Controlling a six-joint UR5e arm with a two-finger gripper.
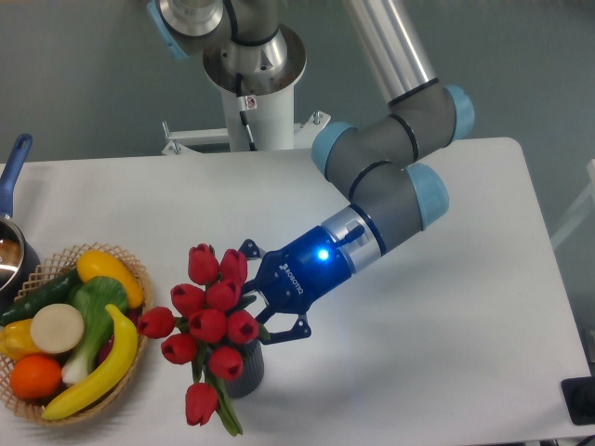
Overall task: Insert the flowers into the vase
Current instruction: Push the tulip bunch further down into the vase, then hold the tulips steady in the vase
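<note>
Gripper [249,299] lettering, seemingly "ROBOTIQ", beside flowers [209,321].

Flowers [209,321] showing glossy, plastic-looking red buds. Vase [247,370] looking matt dark grey, ribbed. Gripper [253,308] body shining glossy blue, fingers matt black. Wicker basket [130,269] showing rough weave. Surface [446,307] appearing smooth, matt white.
</note>
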